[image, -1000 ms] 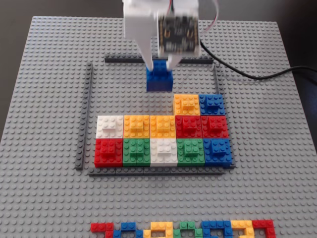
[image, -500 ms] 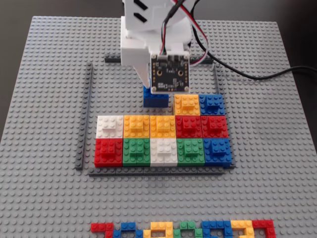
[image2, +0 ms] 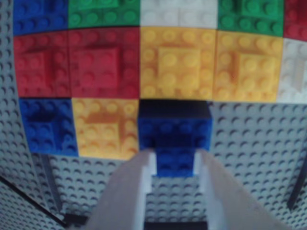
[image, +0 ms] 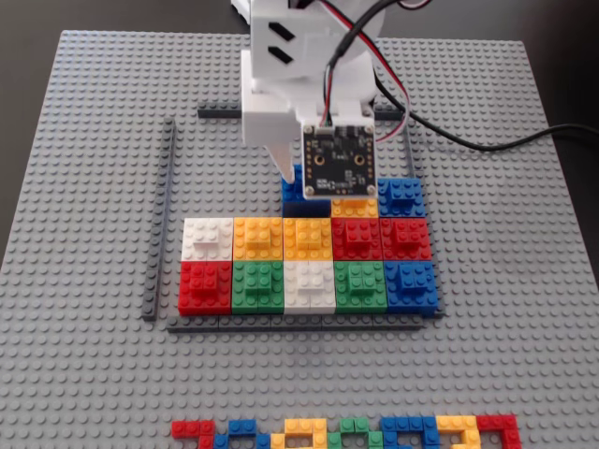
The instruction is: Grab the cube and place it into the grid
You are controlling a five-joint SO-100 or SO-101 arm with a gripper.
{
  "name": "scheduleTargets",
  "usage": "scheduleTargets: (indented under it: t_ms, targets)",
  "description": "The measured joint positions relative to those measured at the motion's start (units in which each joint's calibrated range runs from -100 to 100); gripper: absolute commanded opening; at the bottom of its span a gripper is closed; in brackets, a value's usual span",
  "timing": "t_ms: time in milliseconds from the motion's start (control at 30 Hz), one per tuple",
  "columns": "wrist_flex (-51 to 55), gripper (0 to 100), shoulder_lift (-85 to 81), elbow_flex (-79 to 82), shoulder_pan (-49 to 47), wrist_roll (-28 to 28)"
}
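My gripper (image: pixel 307 183) is shut on the blue cube (image: pixel 291 186), whose left edge shows past the wrist board in the fixed view. In the wrist view the fingers (image2: pixel 144 172) pinch the raised step of the blue cube (image2: pixel 175 132), with the gripper (image2: pixel 175 162) centred on it. The cube is inside the grid (image: pixel 281 325), in the third row, right beside a yellow cube (image2: pixel 103 127) and next to the yellow cube (image2: pixel 175 62) in the middle row. The blue cube's shaded side shows as a dark band. Whether the cube rests on the baseplate I cannot tell.
Two full rows of coloured cubes (image: pixel 309 262) fill the near part of the grid, and a blue cube (image: pixel 401 196) ends the third row. A multicoloured strip (image: pixel 346 432) lies at the front edge. A black cable (image: pixel 487 140) trails off to the right.
The gripper has carried the blue cube from near the grid's far strip toward the rows of cubes, ending next to the yellow cube in the third row.
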Motion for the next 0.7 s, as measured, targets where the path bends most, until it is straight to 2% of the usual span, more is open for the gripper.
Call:
scheduleTargets:
  t_ms: [700]
  targets:
    - [-0.59,2,2.80,-1.59,-0.15,-0.15]
